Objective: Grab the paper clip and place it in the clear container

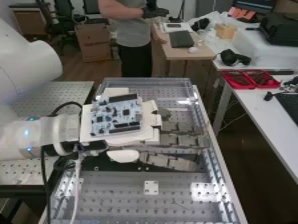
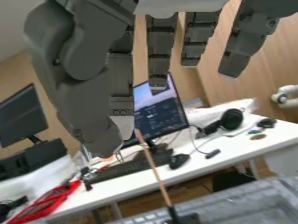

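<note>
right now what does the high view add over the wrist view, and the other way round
High view: the blue-and-white circuit board on the white housing behind the fingers, the brown cardboard boxes on the floor, and a small white square plate on the bench.

Wrist view: the black monitor with a lit screen and a thin light-brown stick.

Both: the dark grey hand, fingers straight, the perforated metal bench, the white table and, apparently, the red plastic trays.
</note>
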Robot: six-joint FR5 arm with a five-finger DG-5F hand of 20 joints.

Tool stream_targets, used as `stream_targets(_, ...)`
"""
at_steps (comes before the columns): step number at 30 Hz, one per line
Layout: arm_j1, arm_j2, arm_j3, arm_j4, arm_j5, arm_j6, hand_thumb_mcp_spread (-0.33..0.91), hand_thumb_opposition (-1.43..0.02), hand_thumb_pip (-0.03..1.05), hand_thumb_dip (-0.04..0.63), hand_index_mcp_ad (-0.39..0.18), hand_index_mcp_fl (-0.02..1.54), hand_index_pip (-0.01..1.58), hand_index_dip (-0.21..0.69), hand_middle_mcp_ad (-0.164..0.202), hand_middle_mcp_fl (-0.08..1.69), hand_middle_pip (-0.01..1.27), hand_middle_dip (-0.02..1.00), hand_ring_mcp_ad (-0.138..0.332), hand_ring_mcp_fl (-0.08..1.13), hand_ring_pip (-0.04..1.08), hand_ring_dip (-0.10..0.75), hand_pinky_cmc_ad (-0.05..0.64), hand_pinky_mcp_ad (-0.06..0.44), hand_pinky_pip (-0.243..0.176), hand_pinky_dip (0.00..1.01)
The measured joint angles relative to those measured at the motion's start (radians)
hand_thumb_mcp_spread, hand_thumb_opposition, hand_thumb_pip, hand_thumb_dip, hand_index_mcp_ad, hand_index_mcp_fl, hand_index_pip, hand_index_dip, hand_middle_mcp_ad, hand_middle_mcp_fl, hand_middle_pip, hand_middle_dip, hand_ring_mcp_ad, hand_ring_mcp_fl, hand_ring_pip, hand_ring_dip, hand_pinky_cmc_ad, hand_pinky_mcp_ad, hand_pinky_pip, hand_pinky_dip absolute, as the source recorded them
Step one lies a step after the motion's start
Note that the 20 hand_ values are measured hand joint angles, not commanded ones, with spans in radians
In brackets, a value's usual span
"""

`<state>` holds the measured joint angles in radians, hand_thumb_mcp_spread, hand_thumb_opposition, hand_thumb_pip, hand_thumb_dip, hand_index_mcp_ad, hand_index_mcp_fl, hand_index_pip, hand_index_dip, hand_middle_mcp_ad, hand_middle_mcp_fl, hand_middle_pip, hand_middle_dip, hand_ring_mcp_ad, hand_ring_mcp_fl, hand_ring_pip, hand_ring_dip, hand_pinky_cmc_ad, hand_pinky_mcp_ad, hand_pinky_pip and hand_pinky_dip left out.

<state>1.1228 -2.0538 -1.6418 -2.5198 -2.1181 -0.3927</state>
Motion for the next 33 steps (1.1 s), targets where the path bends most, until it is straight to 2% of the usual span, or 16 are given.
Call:
stream_targets(8,0.13,0.096,-0.092,0.077,0.037,0.03,0.48,-0.94,0.59,0.298,-0.185,0.56,1.42,0.14,0.037,0.29,0.14,0.2,0.098,0.05,0.11,0.098,0.333,0.278,0.037,0.2)
stream_targets(17,0.295,0.139,-0.143,0.111,0.127,0.028,0.48,-0.94,0.59,0.298,-0.185,0.56,1.41,0.14,0.037,0.29,0.14,0.2,0.098,0.05,0.11,0.098,0.333,0.278,0.037,0.2)
stream_targets(24,0.415,0.132,-0.159,0.12,0.245,0.012,0.48,-0.94,0.59,0.298,-0.185,0.56,1.41,0.14,0.033,0.29,0.14,0.2,0.098,0.05,0.11,0.098,0.333,0.281,0.037,0.2)
stream_targets(29,0.495,0.091,-0.155,0.114,0.37,0.001,0.48,-0.94,0.59,0.298,-0.187,0.56,1.41,0.14,0.033,0.29,0.14,0.2,0.098,0.05,0.11,0.098,0.333,0.278,0.035,0.2)
stream_targets(33,0.531,0.057,-0.146,0.104,0.435,-0.001,0.48,-0.94,0.59,0.298,-0.187,0.56,1.41,0.14,0.037,0.29,0.14,0.2,0.098,0.05,0.11,0.098,0.333,0.281,0.035,0.2)
